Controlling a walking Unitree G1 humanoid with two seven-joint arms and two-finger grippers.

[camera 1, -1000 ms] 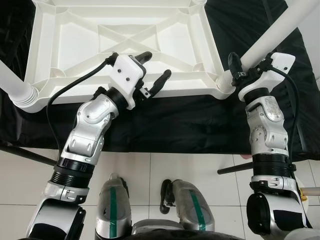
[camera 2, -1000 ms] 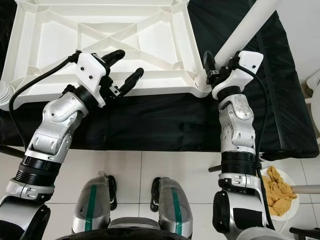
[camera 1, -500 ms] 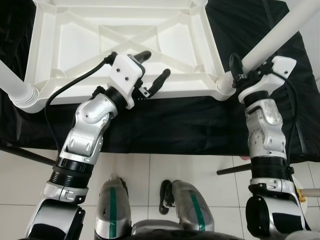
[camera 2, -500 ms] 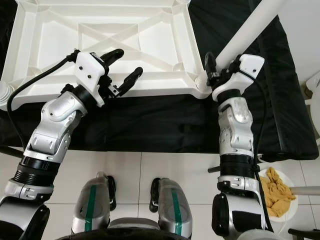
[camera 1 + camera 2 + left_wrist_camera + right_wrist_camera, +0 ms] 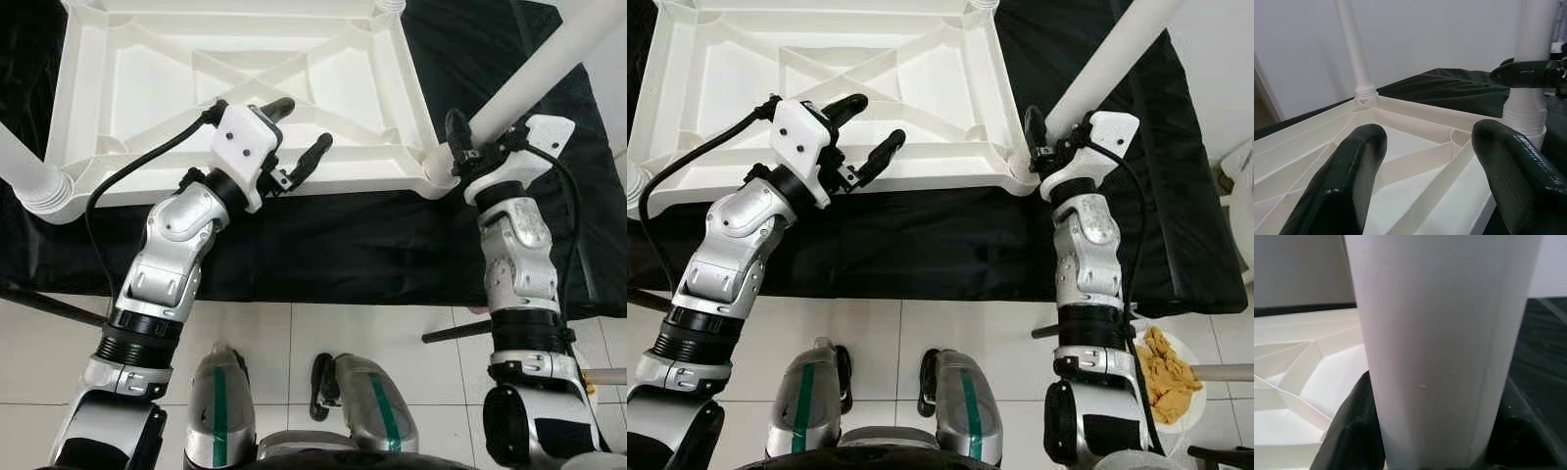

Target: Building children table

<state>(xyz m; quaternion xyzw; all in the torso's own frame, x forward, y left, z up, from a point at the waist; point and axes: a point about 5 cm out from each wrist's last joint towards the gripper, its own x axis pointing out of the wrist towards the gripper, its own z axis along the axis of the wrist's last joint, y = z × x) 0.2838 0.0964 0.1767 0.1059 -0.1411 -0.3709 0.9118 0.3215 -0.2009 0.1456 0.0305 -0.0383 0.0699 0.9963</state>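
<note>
At 2 o'clock, the right gripper [image 5: 468,147] clamps the white table leg [image 5: 534,73] just above its corner socket. At 10 o'clock, the left gripper [image 5: 296,132] hovers spread wide, holding nothing, over the near rim of the upturned white tabletop [image 5: 147,69] on black cloth [image 5: 323,245].

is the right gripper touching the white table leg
Touching. In the right wrist view the white leg sits between the right gripper's black fingers, pressed against it on both sides; the left eye view shows the same grip near the tabletop corner.
</note>
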